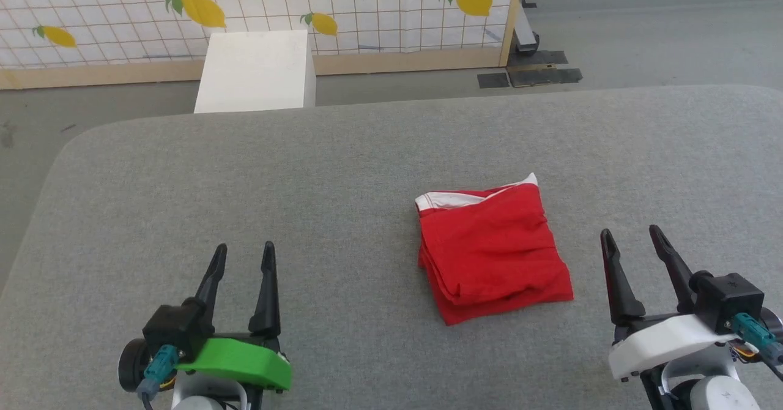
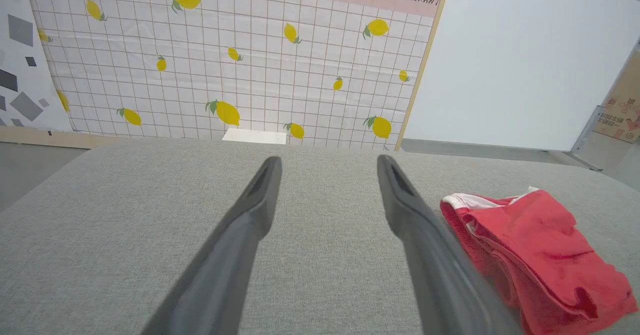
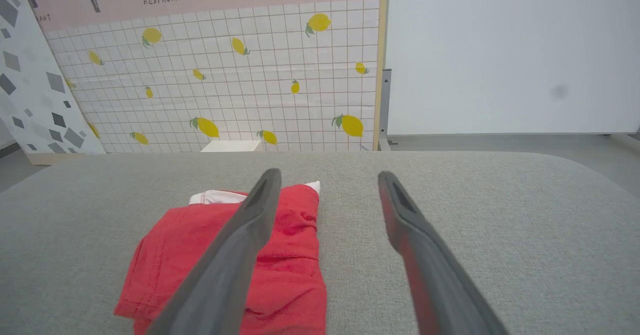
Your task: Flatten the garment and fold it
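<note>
The garment (image 1: 492, 251) is bright red with white trim along its far edge. It lies folded into a small, thick square on the grey padded table (image 1: 342, 171), right of centre. My left gripper (image 1: 243, 252) is open at the lower left, well apart from the cloth, with nothing between its fingers. My right gripper (image 1: 633, 234) is open at the lower right, a short gap to the right of the cloth. The left wrist view has the garment (image 2: 537, 247) right of my open left gripper (image 2: 327, 162). In the right wrist view the garment (image 3: 295, 255) lies left of my open right gripper (image 3: 327, 177).
A white box (image 1: 256, 70) stands on the floor just past the table's far edge. Behind it runs a lemon-patterned grid panel (image 1: 257, 6) with a wooden frame. Grey floor (image 1: 642, 37) stretches off to the far right.
</note>
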You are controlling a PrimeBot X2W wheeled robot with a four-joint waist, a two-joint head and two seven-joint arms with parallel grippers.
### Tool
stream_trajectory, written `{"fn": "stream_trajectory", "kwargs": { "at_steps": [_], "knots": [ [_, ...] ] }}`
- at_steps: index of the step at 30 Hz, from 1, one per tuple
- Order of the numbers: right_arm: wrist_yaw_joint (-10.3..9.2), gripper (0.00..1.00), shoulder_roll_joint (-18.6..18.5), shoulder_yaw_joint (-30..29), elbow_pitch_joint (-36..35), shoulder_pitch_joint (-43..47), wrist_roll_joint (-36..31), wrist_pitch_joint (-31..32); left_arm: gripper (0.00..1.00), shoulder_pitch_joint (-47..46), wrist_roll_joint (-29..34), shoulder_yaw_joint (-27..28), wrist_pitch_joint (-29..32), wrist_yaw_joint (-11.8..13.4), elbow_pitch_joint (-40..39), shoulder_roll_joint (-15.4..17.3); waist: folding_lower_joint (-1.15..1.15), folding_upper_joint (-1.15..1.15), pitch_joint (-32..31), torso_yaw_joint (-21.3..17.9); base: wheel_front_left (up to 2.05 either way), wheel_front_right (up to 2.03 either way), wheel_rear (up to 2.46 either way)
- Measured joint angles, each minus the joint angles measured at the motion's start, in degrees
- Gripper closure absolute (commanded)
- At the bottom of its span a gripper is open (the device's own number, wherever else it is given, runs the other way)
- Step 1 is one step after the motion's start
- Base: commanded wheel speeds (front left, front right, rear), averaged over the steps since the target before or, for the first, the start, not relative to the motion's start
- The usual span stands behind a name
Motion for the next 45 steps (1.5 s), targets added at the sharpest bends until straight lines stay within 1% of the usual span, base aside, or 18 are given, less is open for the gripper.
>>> {"fn": "stream_trajectory", "kwargs": {
  "at_steps": [7, 23, 24, 25, 27, 30, 32, 33, 36, 39, 41, 45],
  "knots": [
    [0.0, 0.0, -0.66, 0.22, 0.62, 0.02, 0.1, -0.74, 0.0, 0.51, -0.01, 0.38, 0.0, 0.01, 0.0, 0.0, 0.0, 0.0, 0.03, -0.21, 0.0, 0.0, 0.0],
    [0.0, 0.0, -0.65, 0.76, 0.6, 0.04, 1.14, -0.66, 0.0, 0.7, -0.09, 0.11, 0.0, 0.08, 0.01, 0.0, 0.0, 0.0, 0.22, 0.14, 0.0, 0.0, 0.0],
    [0.0, 0.0, -0.18, 1.19, 0.66, -0.21, 7.3, 0.77, 0.0, 0.7, -0.09, 0.14, 0.0, 0.08, 0.0, 0.0, 0.0, 0.0, 0.46, 0.19, 0.0, 0.0, 0.0],
    [0.0, 0.0, 0.21, 0.77, 0.98, -0.73, 11.9, 1.81, 0.0, 0.7, -0.09, 0.15, 0.0, 0.08, -0.01, 0.0, 0.0, 0.0, 0.58, 0.19, 0.0, 0.0, 0.0],
    [0.0, 0.0, 0.55, -0.47, 2.64, -2.35, 20.2, 5.94, 0.0, 0.68, -0.09, 0.08, 0.0, 0.08, -0.05, 0.0, 0.0, 0.0, 0.85, 0.26, 0.0, 0.0, 0.0],
    [0.0, 0.0, 0.99, -3.86, 6.99, -5.63, 33.85, 16.26, 0.0, 0.57, -0.09, -0.12, 0.0, 0.08, -0.13, -0.01, 0.0, 0.0, 1.49, 0.63, 0.0, 0.0, 0.0],
    [0.0, 0.0, 1.03, -6.49, 10.53, -8.25, 40.44, 23.07, 0.0, 0.41, -0.09, -0.26, 0.0, 0.08, -0.25, -0.01, 0.0, 0.0, 1.94, 1.0, 0.0, 0.0, 0.0],
    [0.0, 0.0, 1.04, -8.02, 12.58, -9.72, 42.62, 26.43, 0.0, 0.31, -0.09, -0.33, -0.01, 0.08, -0.34, -0.01, 0.0, 0.0, 2.17, 1.28, 0.0, 0.0, 0.0],
    [0.0, 0.0, 1.05, -11.61, 18.68, -14.02, 44.84, 34.66, 0.0, 0.04, -0.08, -0.45, 0.0, 0.08, -0.52, -0.02, 0.0, 0.0, 2.86, 2.18, 0.0, 0.0, 0.0],
    [0.0, 0.0, 0.9, -14.7, 24.38, -18.52, 44.07, 40.34, 0.0, -0.29, -0.07, -0.6, 0.0, 0.07, -0.6, -0.02, 0.0, 0.0, 3.63, 3.25, 0.0, 0.0, 0.0],
    [0.0, 0.0, 0.68, -15.84, 27.36, -21.15, 42.03, 42.87, 0.0, -0.73, -0.07, -0.69, 0.0, 0.07, -0.69, -0.02, 0.0, 0.0, 4.19, 4.03, 0.0, 0.0, 0.0],
    [0.0, 0.0, 0.26, -18.09, 32.31, -25.41, 37.53, 45.35, 0.0, -1.73, -0.08, -1.13, 0.0, 0.08, -0.92, -0.02, 0.0, 0.0, 5.28, 5.96, 0.0, 0.0, 0.0]
  ]
}}
